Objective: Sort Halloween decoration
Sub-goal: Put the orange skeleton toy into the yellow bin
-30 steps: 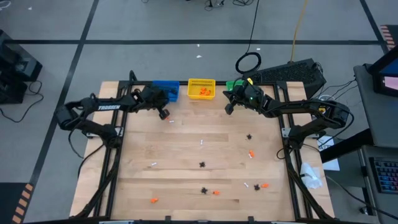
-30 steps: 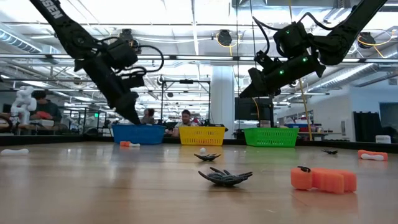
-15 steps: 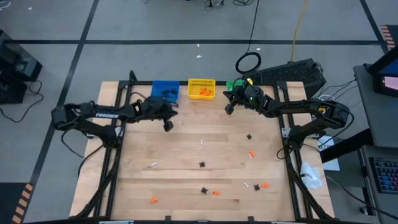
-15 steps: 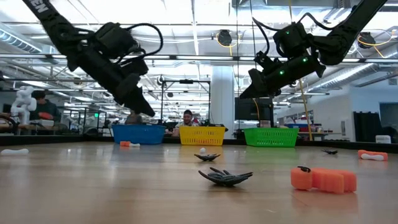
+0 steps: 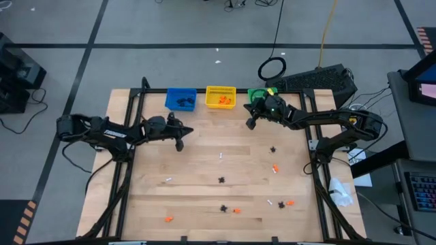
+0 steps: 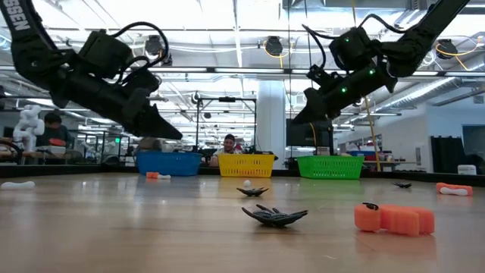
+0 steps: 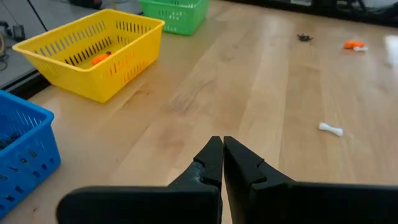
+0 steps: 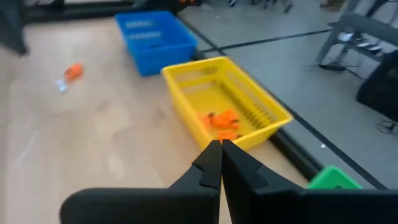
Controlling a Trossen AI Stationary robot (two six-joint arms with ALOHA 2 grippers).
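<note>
text check | low view: I read white letters "SEN" on the left arm (image 6: 19, 19), upper link, word cut off at frame edge | high view: white lettering on same arm (image 5: 112, 134), too small for me to read | bins, tabletop, right arm: no legible text

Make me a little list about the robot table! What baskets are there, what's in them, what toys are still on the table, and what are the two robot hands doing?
Baskets: blue basket, yellow basket, green basket, in a row at the far edge
Blue basket holds: black pieces
Yellow basket holds: orange pieces
Green basket holds: cannot tell
Loose on table: black spiders, orange bits, white bits
Left end effector: shut, empty, raised near the blue basket
Right end effector: shut, empty, raised near the green basket
</note>
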